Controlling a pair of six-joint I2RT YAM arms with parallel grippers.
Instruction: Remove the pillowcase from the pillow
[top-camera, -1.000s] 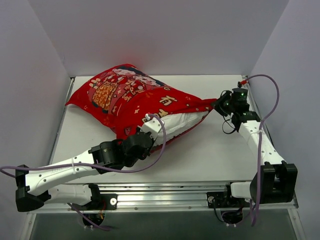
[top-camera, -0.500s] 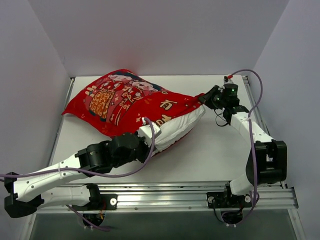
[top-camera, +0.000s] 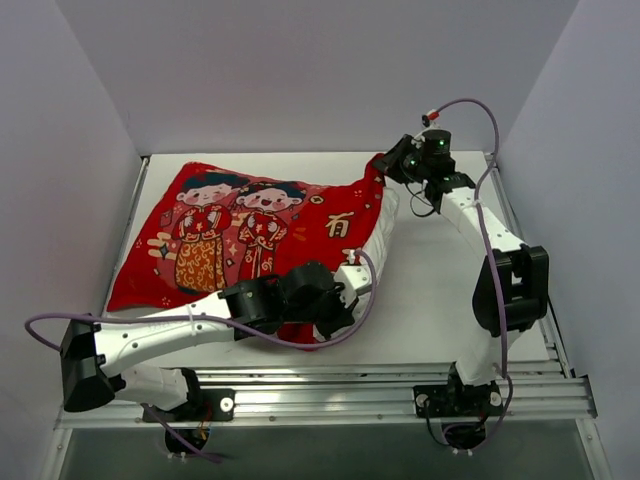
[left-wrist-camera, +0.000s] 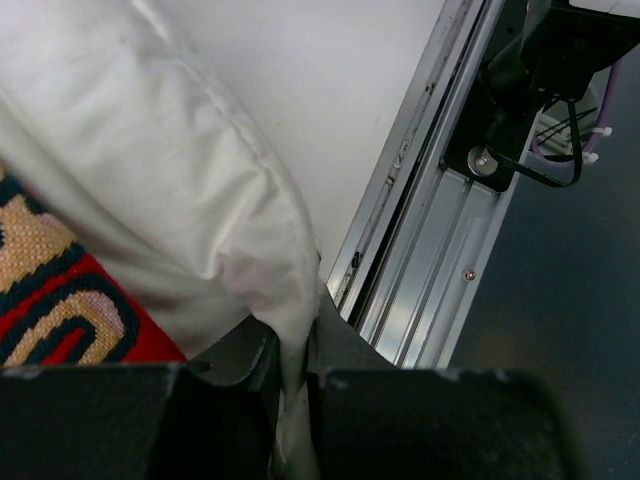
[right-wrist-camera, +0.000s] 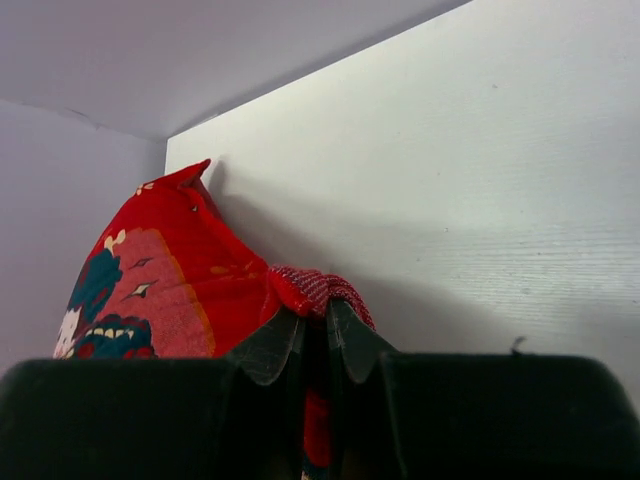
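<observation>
Looking down from above, the pillowcase lies printed face up on the worktop, its long axis running left to right. A strip of white pillow shows along its right end, which seems to be the open mouth, though the left arm hides the near part of it. The right gripper is at the far corner of that end, and the left gripper is at the near corner of the same end.

From the left wrist, the jaws are nearly closed, pinching a corner of the white pillow. Red printed cloth lies just beside that corner, outside the grip, and a metal rail runs beyond it.

From the right wrist, the jaws are nearly closed on a bunched fold of the pillowcase's red hem, lifted a little off the worktop.

Each arm therefore holds a different thing at the same end. The right gripper should open next and let go of the hem, while the pillow stays in the case.
</observation>
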